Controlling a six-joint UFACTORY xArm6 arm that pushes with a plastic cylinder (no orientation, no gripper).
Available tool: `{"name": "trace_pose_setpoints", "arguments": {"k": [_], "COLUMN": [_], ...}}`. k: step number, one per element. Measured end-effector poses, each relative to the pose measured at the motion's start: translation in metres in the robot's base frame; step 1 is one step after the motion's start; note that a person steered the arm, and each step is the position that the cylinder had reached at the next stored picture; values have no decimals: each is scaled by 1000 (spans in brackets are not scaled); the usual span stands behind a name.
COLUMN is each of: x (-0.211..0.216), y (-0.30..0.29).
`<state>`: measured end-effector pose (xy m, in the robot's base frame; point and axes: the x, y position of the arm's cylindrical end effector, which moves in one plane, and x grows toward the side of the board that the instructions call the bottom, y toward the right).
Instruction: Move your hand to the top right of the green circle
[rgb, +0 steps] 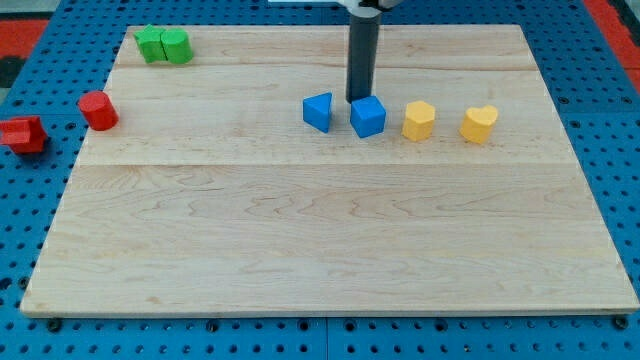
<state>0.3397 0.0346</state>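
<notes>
The green circle (177, 46) sits at the board's top left corner, touching a green star-like block (151, 45) on its left. My tip (360, 100) is near the middle top of the board, just behind a blue cube (368, 117), far to the right of the green circle. A blue triangular block (318, 112) lies just left of the cube.
Two yellow blocks (419, 120) (479, 124) stand in a row right of the blue cube. A red block (98, 110) sits at the board's left edge and another red block (22, 134) lies off the wooden board (320, 250) on the blue pegboard.
</notes>
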Motion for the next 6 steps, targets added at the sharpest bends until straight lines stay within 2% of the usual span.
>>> {"name": "trace_pose_setpoints", "arguments": {"k": [2,3,4,5,6], "x": [-14,-49,-68,-119,-137], "y": [-64,-91,-182,-185,-166]}}
